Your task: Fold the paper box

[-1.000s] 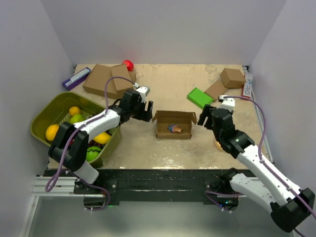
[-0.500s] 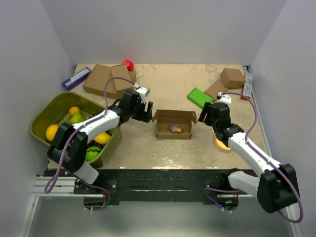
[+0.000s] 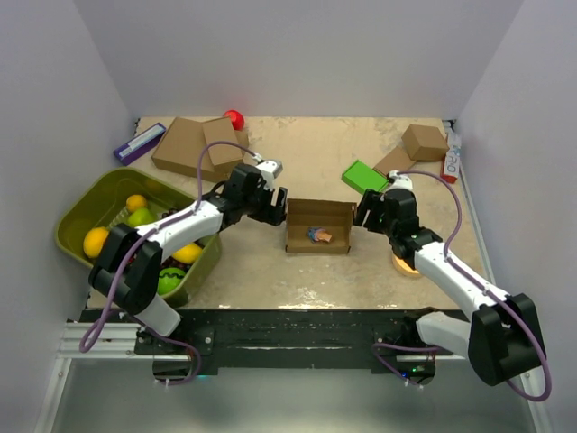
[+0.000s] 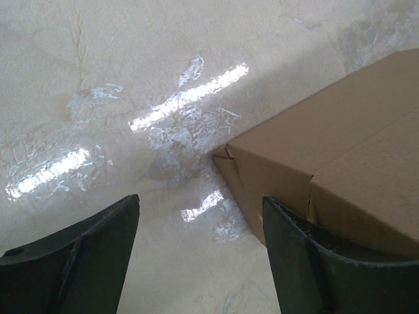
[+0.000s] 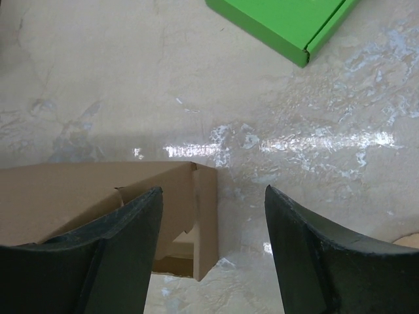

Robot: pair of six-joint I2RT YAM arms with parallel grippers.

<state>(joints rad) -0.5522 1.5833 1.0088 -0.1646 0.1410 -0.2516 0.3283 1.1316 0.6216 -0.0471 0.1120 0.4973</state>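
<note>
- Olive-green bin (image 3: 70, 236): on the table (image 3: 315, 271) at the near left, at 8 o'clock from the table centre. It holds yellow, orange and green fruit. The left arm passes over its far rim.
- Orange disc (image 3: 403, 263): lies flat near the right edge, at 4 o'clock from the centre, partly hidden under the right arm.
- Paper box (image 3: 318, 227): sits at the table centre with its top open and its walls upright. A small multicoloured item (image 3: 317, 234) lies on its floor.
- Left gripper (image 3: 280, 206): at 10 o'clock from the paper box, at its left end. The jaws are spread wide and hold nothing. In the left wrist view, the left gripper (image 4: 200, 203) frames a corner of the paper box (image 4: 327, 163). One finger (image 4: 308, 261) overlaps the cardboard wall; contact cannot be confirmed.
- Right gripper (image 3: 363, 209): at 2 o'clock from the paper box, at its right end. The jaws are spread wide and hold nothing. In the right wrist view, the right gripper (image 5: 213, 193) straddles the end wall of the paper box (image 5: 206, 216).
- Green flat box (image 3: 365, 177): lies just beyond the right gripper, at 1 o'clock from the paper box, and is also seen in the right wrist view (image 5: 281, 23).
- Small brown box (image 3: 424, 142): at the far right, at 2 o'clock from the centre.
- Stacked brown boxes (image 3: 185, 144): at the far left, at 10 o'clock, with a red ball (image 3: 233, 118) just behind them and a purple item (image 3: 138, 142) at their left.
</note>
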